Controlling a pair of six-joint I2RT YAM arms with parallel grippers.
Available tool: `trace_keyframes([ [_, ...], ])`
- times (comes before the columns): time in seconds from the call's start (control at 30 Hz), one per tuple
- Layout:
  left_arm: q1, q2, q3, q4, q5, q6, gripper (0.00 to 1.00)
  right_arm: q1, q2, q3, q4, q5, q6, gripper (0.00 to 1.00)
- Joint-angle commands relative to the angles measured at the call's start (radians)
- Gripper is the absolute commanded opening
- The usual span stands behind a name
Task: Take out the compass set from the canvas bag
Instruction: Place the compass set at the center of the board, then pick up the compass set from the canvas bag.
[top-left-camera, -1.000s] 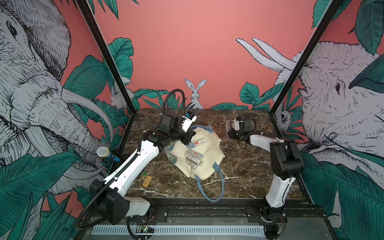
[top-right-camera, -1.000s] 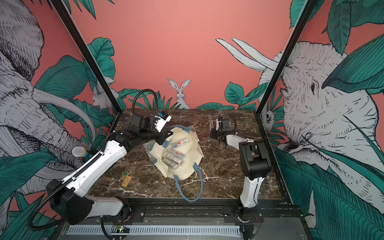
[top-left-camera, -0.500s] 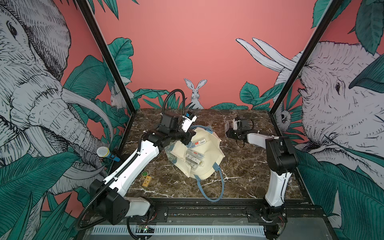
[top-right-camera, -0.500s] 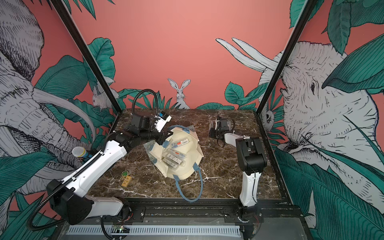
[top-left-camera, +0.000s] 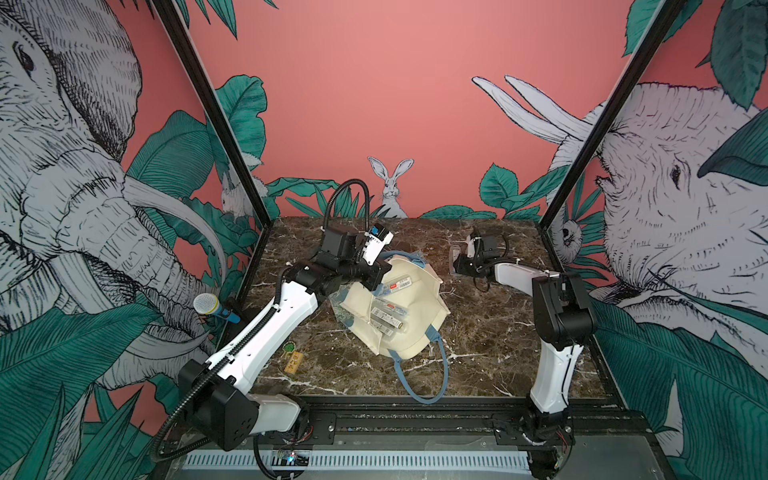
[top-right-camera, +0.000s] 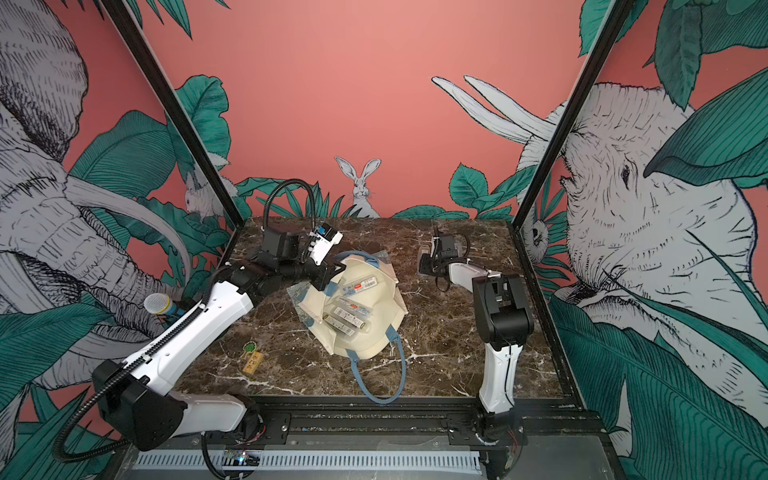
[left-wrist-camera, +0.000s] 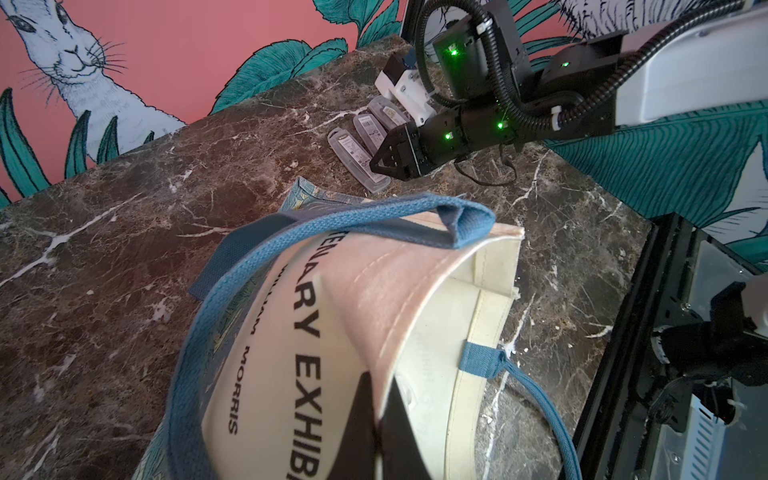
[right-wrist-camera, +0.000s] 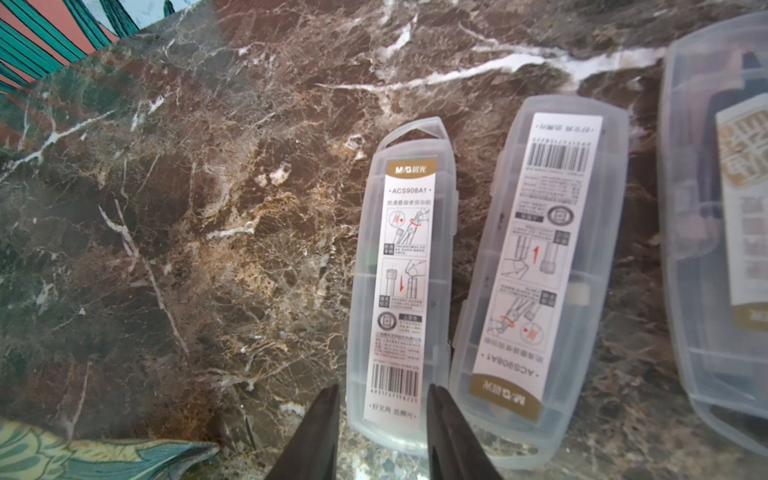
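Left arm stretched across to the canvas bag (top-left-camera: 419, 336) on the bench (top-left-camera: 490, 345). I see the left gripper (top-left-camera: 371, 277) pinched shut on its raised rim, mostly buried in cloth. Right arm folded low at the far side, right gripper (right-wrist-camera: 382, 390) narrowly parted over one compass set (right-wrist-camera: 401, 291) lying outside. Neighbouring case (right-wrist-camera: 536, 282) clear; outermost case (right-wrist-camera: 715, 232) blurred, cut off. More cases (top-left-camera: 388, 316) inside bag.

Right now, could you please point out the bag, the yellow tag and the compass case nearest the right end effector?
Bag (top-left-camera: 426, 311): in a top view, on bare cream canvas.
Yellow tag (top-left-camera: 293, 360): in a top view, on the middle of the tag.
Compass case (right-wrist-camera: 405, 291): in the right wrist view, on the middle of its label.
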Motion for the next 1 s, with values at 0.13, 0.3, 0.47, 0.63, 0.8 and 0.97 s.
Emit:
trace_keyframes([
  [0.13,0.009,-0.033,0.001,0.035,0.021,0.014,0.0,0.028,-0.148,-0.046,-0.058,0.024,-0.092,0.4],
  [0.3,0.01,-0.022,0.018,0.022,0.036,0.02,0.0,0.063,-0.448,-0.215,-0.149,-0.05,-0.303,0.4],
  [0.47,0.014,-0.03,0.018,0.017,0.038,0.025,0.0,0.168,-0.815,-0.372,-0.295,-0.122,-0.482,0.42],
  [0.63,0.015,-0.034,0.021,0.011,0.041,0.023,0.0,0.391,-1.023,-0.456,-0.313,-0.158,-0.501,0.43],
  [0.8,0.015,-0.034,0.02,0.015,0.046,0.019,0.0,0.664,-0.903,-0.522,-0.119,-0.05,-0.538,0.48],
  [0.97,0.015,-0.038,0.016,0.018,0.052,0.018,0.0,0.704,-0.614,-0.461,0.074,0.069,-0.547,0.53],
])
